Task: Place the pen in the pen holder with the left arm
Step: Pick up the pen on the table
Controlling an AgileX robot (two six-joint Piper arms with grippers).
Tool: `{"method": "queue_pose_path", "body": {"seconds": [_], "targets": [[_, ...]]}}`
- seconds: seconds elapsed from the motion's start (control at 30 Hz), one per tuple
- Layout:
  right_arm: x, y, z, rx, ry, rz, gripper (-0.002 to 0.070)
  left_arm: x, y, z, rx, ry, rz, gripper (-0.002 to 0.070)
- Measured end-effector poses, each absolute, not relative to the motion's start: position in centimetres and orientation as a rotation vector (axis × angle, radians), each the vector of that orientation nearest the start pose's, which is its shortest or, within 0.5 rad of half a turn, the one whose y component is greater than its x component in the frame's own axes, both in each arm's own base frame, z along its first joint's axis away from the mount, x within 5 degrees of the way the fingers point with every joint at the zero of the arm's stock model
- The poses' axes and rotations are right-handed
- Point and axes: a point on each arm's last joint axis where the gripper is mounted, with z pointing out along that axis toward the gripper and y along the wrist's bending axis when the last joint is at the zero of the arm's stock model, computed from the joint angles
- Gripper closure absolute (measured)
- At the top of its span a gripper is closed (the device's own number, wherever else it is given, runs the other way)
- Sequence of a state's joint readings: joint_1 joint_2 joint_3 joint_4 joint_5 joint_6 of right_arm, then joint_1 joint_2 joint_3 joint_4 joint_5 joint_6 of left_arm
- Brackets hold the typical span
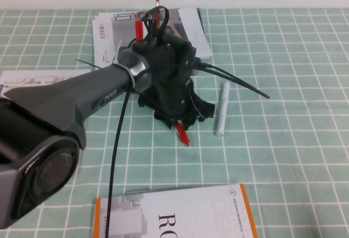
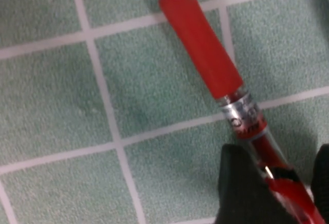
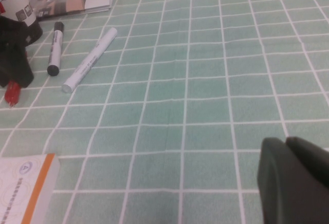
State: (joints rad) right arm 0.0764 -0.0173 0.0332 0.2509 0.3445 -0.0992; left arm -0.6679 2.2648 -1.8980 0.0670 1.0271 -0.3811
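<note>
left wrist view has the left gripper (image 2: 277, 188) closing on the pen (image 2: 205, 54) at the bench (image 2: 61, 106), holder unseen, drop-in left; right gripper (image 3: 295, 175) together, parked.

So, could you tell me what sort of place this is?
Probably an office-style tabletop test bench: a green checked cloth, booklets, a white marker. The left gripper is closing on the red pen; the right gripper hovers off to the side.

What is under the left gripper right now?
The red pen lies under the left gripper, fingers closing around its barrel on the green checked cloth. The pen holder is hidden. The right gripper hovers apart.
</note>
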Motion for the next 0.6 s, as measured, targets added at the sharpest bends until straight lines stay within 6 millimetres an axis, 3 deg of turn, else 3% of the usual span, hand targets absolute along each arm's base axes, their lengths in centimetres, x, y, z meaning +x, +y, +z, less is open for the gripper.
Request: {"method": "queue_pose_path", "body": {"seconds": [0.2, 0.4, 0.6], "targets": [[5.23, 1.17, 17.28, -0.003, 1.839, 0.227, 0.0696, 38.31, -29.30, 18.00, 0.488, 2.823, -0.112, 0.0433], [5.23, 1.17, 17.28, -0.003, 1.839, 0.227, 0.0696, 38.39, -29.05, 17.98, 0.557, 2.813, -0.076, 0.0593], [5.23, 1.17, 17.28, -0.003, 1.839, 0.227, 0.0696, 38.37, -29.00, 18.22, 0.638, 2.790, -0.062, 0.0594]]}}
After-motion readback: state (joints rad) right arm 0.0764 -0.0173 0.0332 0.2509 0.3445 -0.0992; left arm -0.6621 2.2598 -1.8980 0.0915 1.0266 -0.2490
